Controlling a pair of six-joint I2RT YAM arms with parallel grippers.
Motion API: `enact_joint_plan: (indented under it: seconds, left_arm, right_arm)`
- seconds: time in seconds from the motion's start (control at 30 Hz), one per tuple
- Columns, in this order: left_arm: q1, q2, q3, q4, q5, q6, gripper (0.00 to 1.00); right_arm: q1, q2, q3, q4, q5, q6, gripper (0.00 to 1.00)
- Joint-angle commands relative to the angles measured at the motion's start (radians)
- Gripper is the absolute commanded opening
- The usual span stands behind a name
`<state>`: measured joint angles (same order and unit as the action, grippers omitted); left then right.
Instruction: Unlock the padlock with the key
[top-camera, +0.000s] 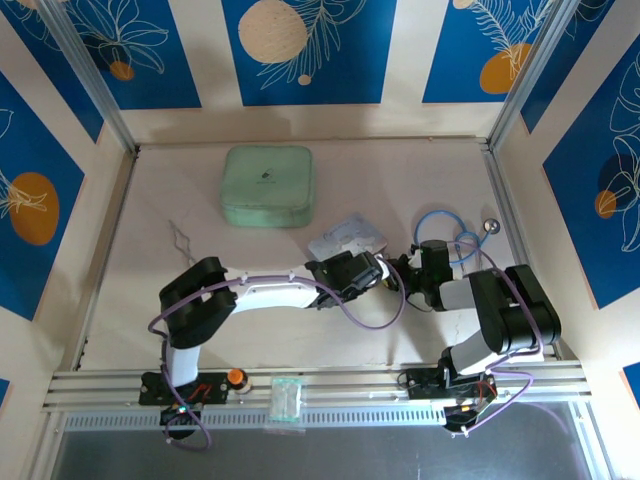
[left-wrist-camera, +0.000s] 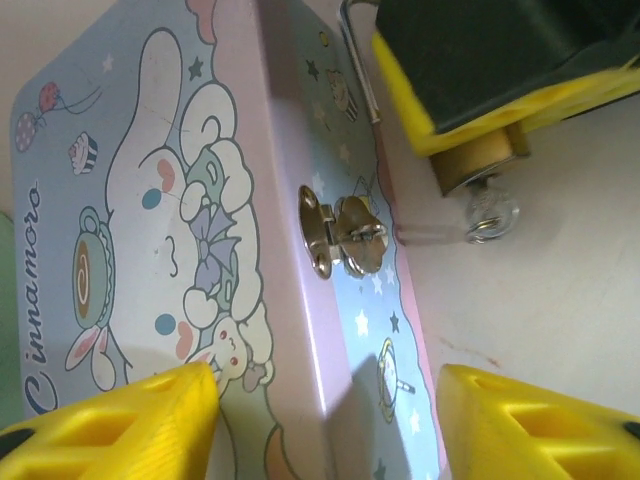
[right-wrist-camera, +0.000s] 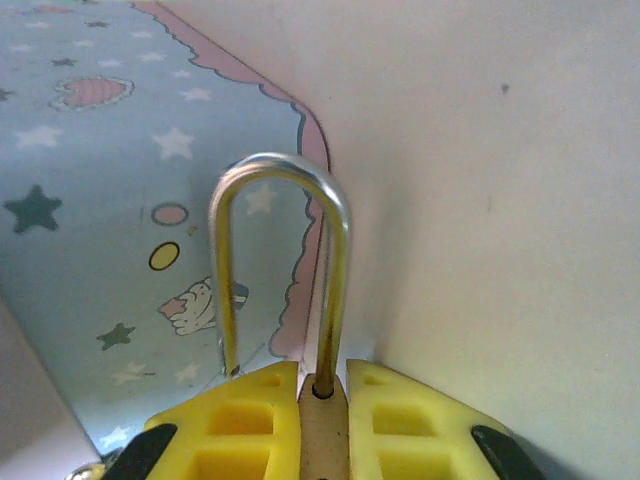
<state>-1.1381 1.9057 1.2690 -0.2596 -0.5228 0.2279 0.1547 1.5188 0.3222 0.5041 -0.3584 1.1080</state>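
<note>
The brass padlock (right-wrist-camera: 323, 432) is clamped between the yellow fingers of my right gripper (right-wrist-camera: 323, 378), which is shut on its body. Its silver shackle (right-wrist-camera: 282, 170) arches up; one leg enters the body, the other drops behind the left finger (right-wrist-camera: 240, 420). In the left wrist view the padlock (left-wrist-camera: 478, 160) hangs from the right gripper's fingers (left-wrist-camera: 470, 100), and the small silvery key (left-wrist-camera: 488, 210) sticks out of its underside. My left gripper (left-wrist-camera: 325, 388) is open, its fingers straddling the pale-blue cartoon tin (left-wrist-camera: 160, 220). From above, both grippers (top-camera: 378, 274) (top-camera: 402, 274) meet beside the tin (top-camera: 347, 238).
The tin's silver latch (left-wrist-camera: 345, 232) faces the padlock. A green square case (top-camera: 266, 185) lies at the back. A blue cable loop (top-camera: 445, 232) and a small silver round piece (top-camera: 490, 226) sit to the right. An orange knob (top-camera: 236, 377) is on the front rail.
</note>
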Motion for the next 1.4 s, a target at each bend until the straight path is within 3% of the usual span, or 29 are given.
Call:
enact_joint_plan:
  seconds: [0.0, 0.27, 0.47, 0.67, 1.03, 1.37]
  left_arm:
    - [0.029, 0.024, -0.049, -0.175, -0.033, -0.044, 0.66]
    - [0.049, -0.024, -0.082, -0.129, -0.161, -0.104, 0.80]
    - [0.052, -0.091, -0.113, -0.076, -0.135, -0.159, 0.86]
    - [0.062, -0.164, -0.121, -0.084, -0.079, -0.213, 1.00]
    - [0.074, -0.348, -0.206, -0.069, 0.008, -0.355, 1.00]
    - [0.078, -0.461, -0.317, -0.030, 0.043, -0.417, 1.00]
  right_arm:
    - [-0.001, 0.011, 0.033, -0.204, -0.061, -0.119, 0.10]
    - [0.001, -0.035, 0.182, -0.641, -0.014, -0.337, 0.11]
    - [0.032, 0.011, 0.304, -0.873, 0.000, -0.413, 0.13]
    - [0.034, 0.025, 0.399, -1.055, 0.006, -0.510, 0.14]
    - [0.058, 0.095, 0.567, -1.328, 0.155, -0.626, 0.18]
    - [0.067, 0.159, 0.598, -1.371, 0.277, -0.646, 0.21]
